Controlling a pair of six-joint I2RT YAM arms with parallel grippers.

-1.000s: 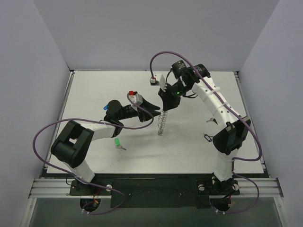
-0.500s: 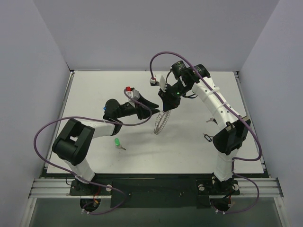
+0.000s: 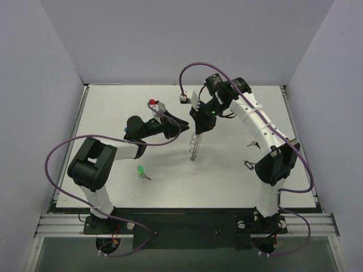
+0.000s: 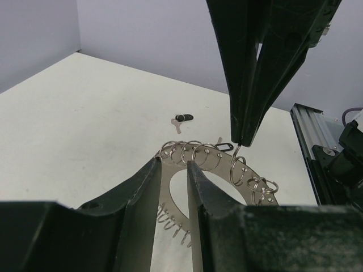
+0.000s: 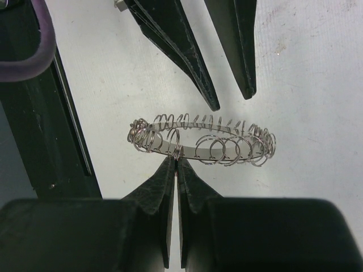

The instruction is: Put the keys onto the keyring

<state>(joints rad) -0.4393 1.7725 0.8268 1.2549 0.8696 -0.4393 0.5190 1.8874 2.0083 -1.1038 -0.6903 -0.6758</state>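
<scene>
**At the table's centre: keyring (image 5: 221,148) pinched by the right gripper (image 5: 174,163), left gripper (image 4: 173,164) spread beside it**

The right gripper's fingers are pressed together on the near rim of the keyring, whose wire loops stand along its flat band. From above, the ring hangs edge-on below that gripper. The left gripper, at the ring's 10 o'clock, has its fingers apart and holds nothing. Its tips are close to the rim, though contact cannot be told. On the table (image 3: 227,187), a green-headed key (image 3: 140,170) lies at the ring's 8 o'clock and a dark-headed key (image 3: 249,164) at 4 o'clock, both well apart from it.
</scene>
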